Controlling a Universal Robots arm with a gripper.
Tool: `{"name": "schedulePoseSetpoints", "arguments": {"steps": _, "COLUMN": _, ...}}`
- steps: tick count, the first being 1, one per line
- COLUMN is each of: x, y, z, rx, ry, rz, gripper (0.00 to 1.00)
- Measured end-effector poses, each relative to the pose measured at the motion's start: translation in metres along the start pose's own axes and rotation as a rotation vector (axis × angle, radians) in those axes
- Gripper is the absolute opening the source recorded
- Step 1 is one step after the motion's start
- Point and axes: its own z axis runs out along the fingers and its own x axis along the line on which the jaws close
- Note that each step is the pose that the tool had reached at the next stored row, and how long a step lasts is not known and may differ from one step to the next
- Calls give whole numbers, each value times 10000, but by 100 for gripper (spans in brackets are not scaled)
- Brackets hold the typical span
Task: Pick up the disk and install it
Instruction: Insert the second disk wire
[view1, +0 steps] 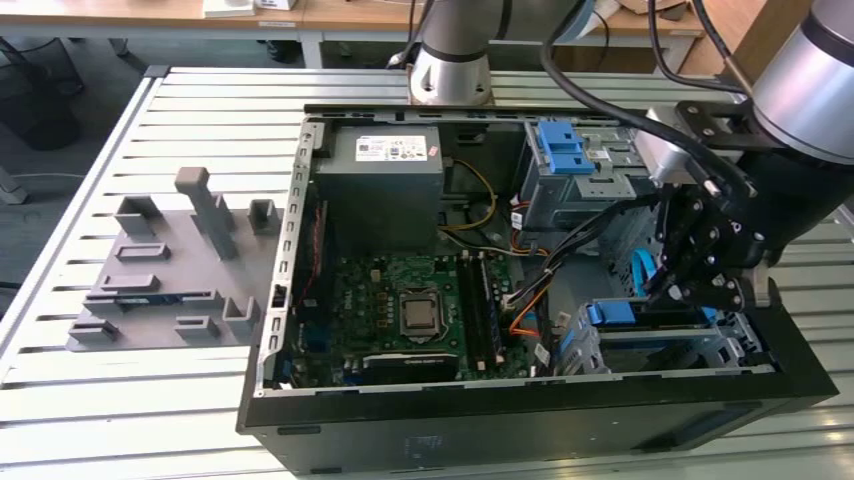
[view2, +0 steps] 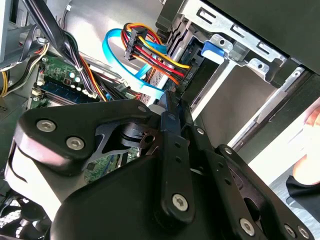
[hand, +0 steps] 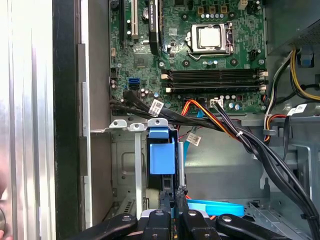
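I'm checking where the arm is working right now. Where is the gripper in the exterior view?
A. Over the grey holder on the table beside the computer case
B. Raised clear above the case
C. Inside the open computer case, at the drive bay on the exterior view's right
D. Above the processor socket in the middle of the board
C: the gripper reaches down into the computer case, at the drive bay with blue plastic parts on the exterior view's right.

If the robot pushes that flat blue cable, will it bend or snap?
It would probably bend. The blue cable is thin and flat and already curves in a loop, so it looks floppy. Being so thin, it is likely light. Its surface looks smooth, so it might slide aside rather than catch.
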Motion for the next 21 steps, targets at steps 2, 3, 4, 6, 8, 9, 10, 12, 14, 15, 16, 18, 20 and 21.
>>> {"name": "schedulePoseSetpoints", "arguments": {"steps": 2, "x": 0, "y": -1, "z": 7, "rx": -2, "ry": -2, "rz": 36, "gripper": 16}}
{"name": "schedulePoseSetpoints", "arguments": {"steps": 3, "x": 0, "y": -2, "z": 11, "rx": -4, "ry": -5, "rz": 58, "gripper": 16}}
{"name": "schedulePoseSetpoints", "arguments": {"steps": 4, "x": 0, "y": -2, "z": 13, "rx": -6, "ry": -8, "rz": 78, "gripper": 16}}
{"name": "schedulePoseSetpoints", "arguments": {"steps": 6, "x": -1, "y": -4, "z": 18, "rx": -8, "ry": -14, "rz": 106, "gripper": 16}}
{"name": "schedulePoseSetpoints", "arguments": {"steps": 8, "x": -1, "y": -7, "z": 21, "rx": -11, "ry": -20, "rz": 115, "gripper": 16}}
{"name": "schedulePoseSetpoints", "arguments": {"steps": 9, "x": -1, "y": -9, "z": 23, "rx": -13, "ry": -26, "rz": 117, "gripper": 16}}
{"name": "schedulePoseSetpoints", "arguments": {"steps": 10, "x": -1, "y": -12, "z": 23, "rx": -15, "ry": -32, "rz": 119, "gripper": 16}}
{"name": "schedulePoseSetpoints", "arguments": {"steps": 12, "x": 0, "y": -13, "z": 24, "rx": -19, "ry": -46, "rz": 125, "gripper": 16}}
{"name": "schedulePoseSetpoints", "arguments": {"steps": 14, "x": -1, "y": -15, "z": 24, "rx": -20, "ry": -55, "rz": 126, "gripper": 16}}
{"name": "schedulePoseSetpoints", "arguments": {"steps": 15, "x": -1, "y": -16, "z": 25, "rx": -21, "ry": -58, "rz": 128, "gripper": 16}}
{"name": "schedulePoseSetpoints", "arguments": {"steps": 16, "x": -1, "y": -16, "z": 26, "rx": -22, "ry": -63, "rz": 129, "gripper": 16}}
{"name": "schedulePoseSetpoints", "arguments": {"steps": 18, "x": -1, "y": -17, "z": 26, "rx": -22, "ry": -63, "rz": 129, "gripper": 16}}
{"name": "schedulePoseSetpoints", "arguments": {"steps": 20, "x": 0, "y": -17, "z": 24, "rx": -21, "ry": -63, "rz": 129, "gripper": 16}}
{"name": "schedulePoseSetpoints", "arguments": {"steps": 21, "x": 0, "y": -17, "z": 22, "rx": -21, "ry": -65, "rz": 129, "gripper": 16}}
